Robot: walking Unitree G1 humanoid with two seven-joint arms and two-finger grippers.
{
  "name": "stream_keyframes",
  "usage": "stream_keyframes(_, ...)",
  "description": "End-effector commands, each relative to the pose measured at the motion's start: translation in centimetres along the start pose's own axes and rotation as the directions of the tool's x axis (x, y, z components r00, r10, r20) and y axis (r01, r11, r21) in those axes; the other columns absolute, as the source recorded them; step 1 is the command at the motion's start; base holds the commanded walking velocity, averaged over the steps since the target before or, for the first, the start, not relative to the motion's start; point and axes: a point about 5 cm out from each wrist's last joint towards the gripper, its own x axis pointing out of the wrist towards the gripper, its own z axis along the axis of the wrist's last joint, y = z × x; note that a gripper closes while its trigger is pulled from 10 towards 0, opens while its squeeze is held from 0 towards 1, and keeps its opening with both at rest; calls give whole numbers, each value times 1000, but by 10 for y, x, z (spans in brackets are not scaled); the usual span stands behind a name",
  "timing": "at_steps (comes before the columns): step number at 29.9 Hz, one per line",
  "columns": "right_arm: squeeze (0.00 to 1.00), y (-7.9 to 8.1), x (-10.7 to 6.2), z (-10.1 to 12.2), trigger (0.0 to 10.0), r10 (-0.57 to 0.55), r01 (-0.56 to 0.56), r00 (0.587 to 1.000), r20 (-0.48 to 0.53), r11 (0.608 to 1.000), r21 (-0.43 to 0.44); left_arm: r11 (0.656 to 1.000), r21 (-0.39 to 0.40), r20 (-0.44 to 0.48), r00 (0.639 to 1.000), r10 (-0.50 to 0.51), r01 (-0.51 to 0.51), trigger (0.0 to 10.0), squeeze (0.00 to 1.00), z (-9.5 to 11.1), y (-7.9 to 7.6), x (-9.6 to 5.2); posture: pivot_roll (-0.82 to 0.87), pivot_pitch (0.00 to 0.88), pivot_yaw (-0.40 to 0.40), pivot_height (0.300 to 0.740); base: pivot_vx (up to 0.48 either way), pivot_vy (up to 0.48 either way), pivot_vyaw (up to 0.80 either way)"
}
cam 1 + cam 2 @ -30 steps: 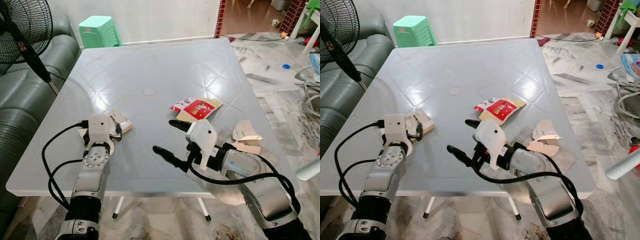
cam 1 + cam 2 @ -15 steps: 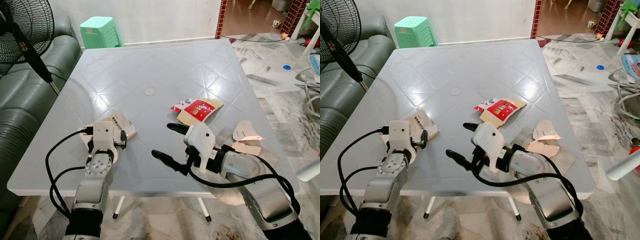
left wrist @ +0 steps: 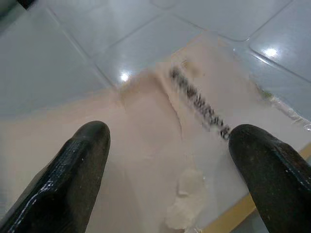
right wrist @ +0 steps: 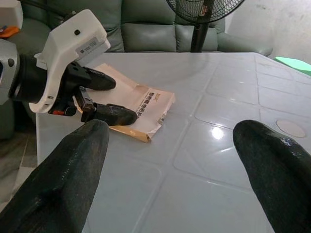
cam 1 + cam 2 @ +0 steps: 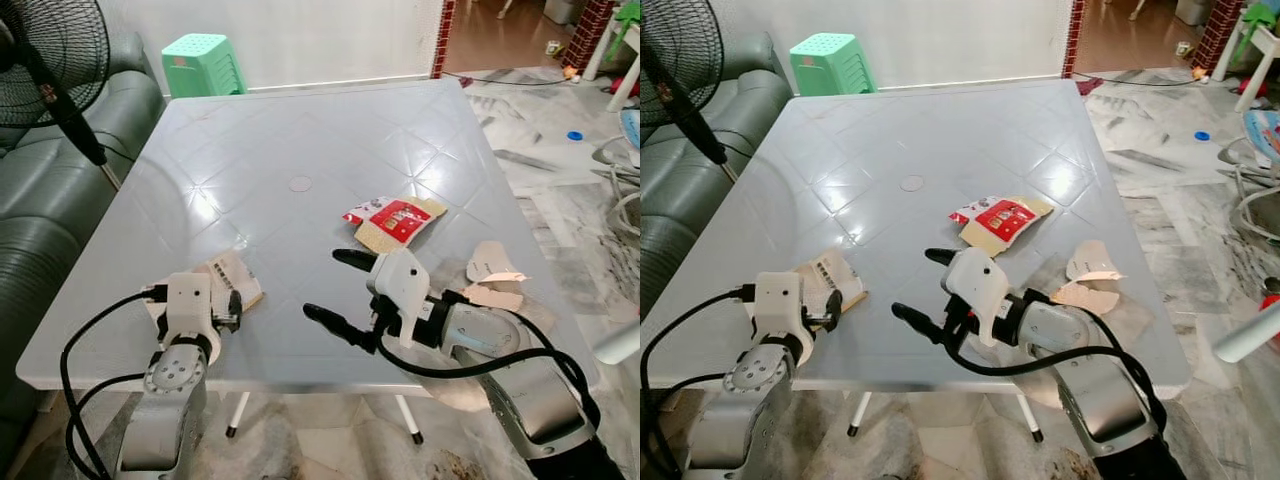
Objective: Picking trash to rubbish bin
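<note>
A beige paper packet (image 5: 233, 279) with printed text lies near the front left edge of the grey table (image 5: 300, 120). My left gripper (image 5: 231, 304) is open, its two black fingers straddling the packet and resting on it; the right wrist view shows this gripper (image 4: 112, 98) over the packet (image 4: 146, 102). My right gripper (image 5: 325, 283) is open with nothing between its fingers, low over the table in front of a red and tan snack wrapper (image 5: 395, 218). Torn pale paper scraps (image 5: 490, 275) lie beside the right forearm.
A green plastic stool (image 5: 200, 60) stands behind the table. A black standing fan (image 5: 45, 60) and a dark sofa (image 5: 40, 200) are on the left. Marble floor with cables and clutter (image 5: 600, 170) lies to the right.
My left gripper has drawn back toward the table's front edge, and the beige packet has slid with it. The right gripper has hardly moved.
</note>
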Motion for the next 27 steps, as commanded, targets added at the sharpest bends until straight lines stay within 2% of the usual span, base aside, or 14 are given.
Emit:
stream_keyframes(1,204,1,4,2,10000,16,-16,1000,6,1000,-18,999,36,36,999,30,-32,10000,0,6,5,0,-29,48,54,740,0,0,0)
stream_keyframes(3,200,1,4,2,10000,15,-15,1000,6,1000,-19,998,55,99,995,-8,2,10000,0,20,1,1,-28,45,54,740,0,0,0)
stream_keyframes(6,192,1,5,2,10000,14,-14,1000,7,1000,-19,997,70,122,992,-34,26,10000,0,27,-2,2,-29,45,54,740,0,0,0)
stream_keyframes(9,184,0,6,1,10000,12,-11,1000,8,1000,-23,991,80,177,977,-122,109,10000,0,42,-6,5,-30,43,55,740,0,0,0)
stream_keyframes(11,184,0,6,1,10000,10,-10,1000,9,1000,-23,978,124,192,963,-190,168,10000,0,50,-7,7,-29,42,56,740,0,0,0)
stream_keyframes(15,184,1,7,0,10000,10,-10,1000,10,1000,-26,963,199,188,957,-219,182,10000,0,57,1,9,-22,40,56,740,0,0,0)
stream_keyframes(17,180,1,8,0,10000,10,-10,1000,10,1000,-27,977,172,170,973,-158,129,10000,0,56,8,13,-21,39,56,740,0,0,0)
stream_keyframes(18,180,1,8,0,10000,11,-11,1000,9,999,-31,992,112,142,987,-74,58,10000,0,52,18,17,-21,39,56,740,0,0,0)
stream_keyframes(19,180,1,8,0,10000,11,-11,1000,9,999,-31,992,112,142,987,-74,58,10000,0,52,18,17,-21,39,56,740,0,0,0)
stream_keyframes(21,180,2,10,0,10000,11,-11,1000,9,999,-37,999,13,99,994,41,-42,10000,0,45,30,20,-22,37,59,740,0,0,0)
stream_keyframes(22,180,2,10,0,10000,11,-11,1000,9,999,-37,999,13,99,994,41,-42,10000,0,45,30,20,-22,37,59,740,0,0,0)
stream_keyframes(25,176,2,10,-1,10000,11,-11,1000,8,999,-40,993,-32,96,988,118,-115,10000,0,44,38,20,-22,36,60,740,0,0,0)
stream_keyframes(27,173,2,10,-1,10000,10,-9,1000,6,999,-42,962,-143,59,968,243,-232,10000,0,39,50,17,-22,35,61,740,0,0,0)
